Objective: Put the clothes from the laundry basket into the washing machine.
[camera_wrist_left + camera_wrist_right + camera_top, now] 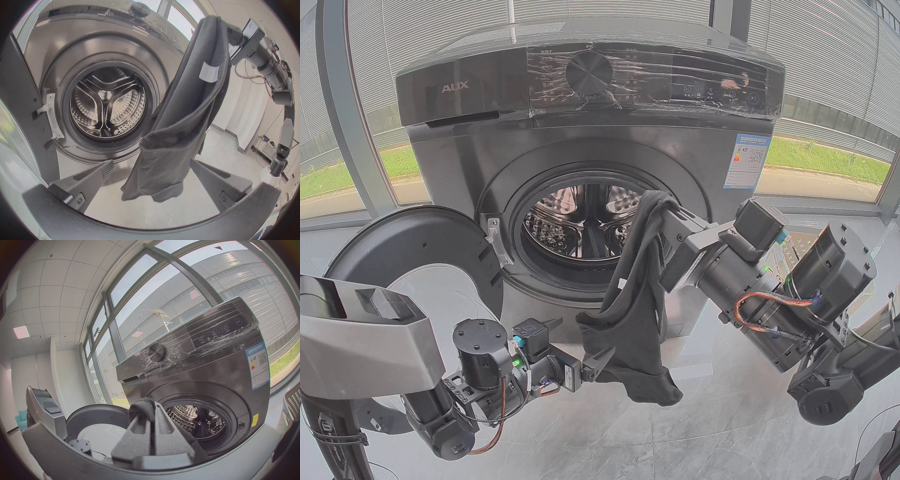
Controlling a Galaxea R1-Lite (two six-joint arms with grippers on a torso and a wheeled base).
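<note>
A dark grey garment [634, 306] hangs in front of the washing machine [587, 144], just right of its open drum [581, 228]. My right gripper [667, 215] is shut on the garment's top, level with the drum opening; in the right wrist view the cloth [142, 408] bunches above the closed fingers [137, 437]. My left gripper [599, 364] sits low, open, with the garment's lower part [165, 150] hanging between its fingers [90, 178] without being pinched. The drum [107, 103] looks empty.
The round door [419, 256] stands swung open to the left of the drum. A laundry basket's mesh edge [293, 402] shows at the right. Pale tiled floor [687, 431] lies below the garment.
</note>
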